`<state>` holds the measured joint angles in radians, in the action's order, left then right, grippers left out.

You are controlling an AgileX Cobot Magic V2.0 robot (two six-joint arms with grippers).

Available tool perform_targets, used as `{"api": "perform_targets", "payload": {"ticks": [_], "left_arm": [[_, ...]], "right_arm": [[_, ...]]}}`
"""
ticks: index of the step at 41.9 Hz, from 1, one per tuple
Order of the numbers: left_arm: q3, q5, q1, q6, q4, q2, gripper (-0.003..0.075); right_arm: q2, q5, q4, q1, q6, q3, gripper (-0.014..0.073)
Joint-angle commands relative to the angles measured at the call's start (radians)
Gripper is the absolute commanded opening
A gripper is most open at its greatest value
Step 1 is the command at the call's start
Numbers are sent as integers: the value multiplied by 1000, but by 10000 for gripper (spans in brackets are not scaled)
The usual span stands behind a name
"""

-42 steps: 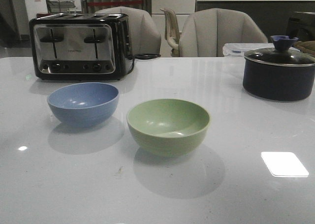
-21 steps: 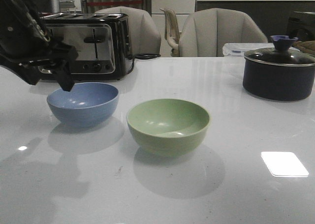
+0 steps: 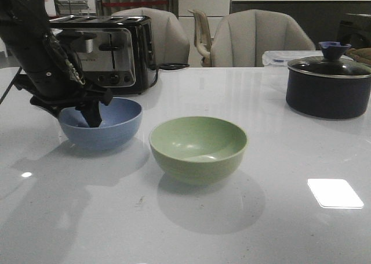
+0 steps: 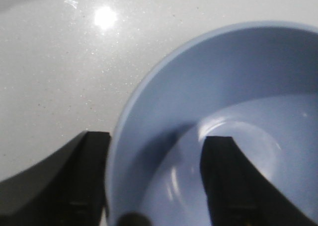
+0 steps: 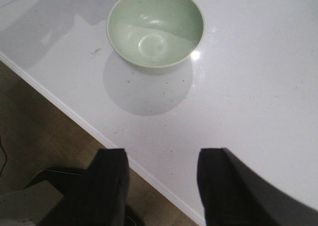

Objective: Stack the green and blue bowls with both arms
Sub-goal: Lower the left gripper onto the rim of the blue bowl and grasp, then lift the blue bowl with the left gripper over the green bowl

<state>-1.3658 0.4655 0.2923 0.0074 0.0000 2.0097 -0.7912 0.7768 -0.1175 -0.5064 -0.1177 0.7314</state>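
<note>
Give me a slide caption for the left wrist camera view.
Left gripper open astride the blue bowl's rim, one finger inside and one outside, on the white table.

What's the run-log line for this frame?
left gripper: open, straddling blue bowl rim | right gripper: open, off green bowl | bowls: apart, unstacked

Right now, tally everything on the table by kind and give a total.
Bowls: 2, blue bowl and green bowl
Toasters: 1, toaster
Pots: 1, lidded pot
Containers: 1, clear box behind the pot
Total: 5
</note>
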Motion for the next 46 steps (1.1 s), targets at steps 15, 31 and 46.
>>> {"api": "perform_targets", "payload": {"ticks": [15, 31, 46], "left_arm": [[-34, 36, 8, -7, 55, -138, 101], [-34, 86, 54, -7, 0, -412, 101], [-34, 79, 284, -7, -35, -386, 101]], "right_arm": [[8, -56, 1, 0, -11, 27, 441], [8, -56, 1, 0, -11, 27, 441], [8, -56, 1, 0, -11, 27, 441]]}}
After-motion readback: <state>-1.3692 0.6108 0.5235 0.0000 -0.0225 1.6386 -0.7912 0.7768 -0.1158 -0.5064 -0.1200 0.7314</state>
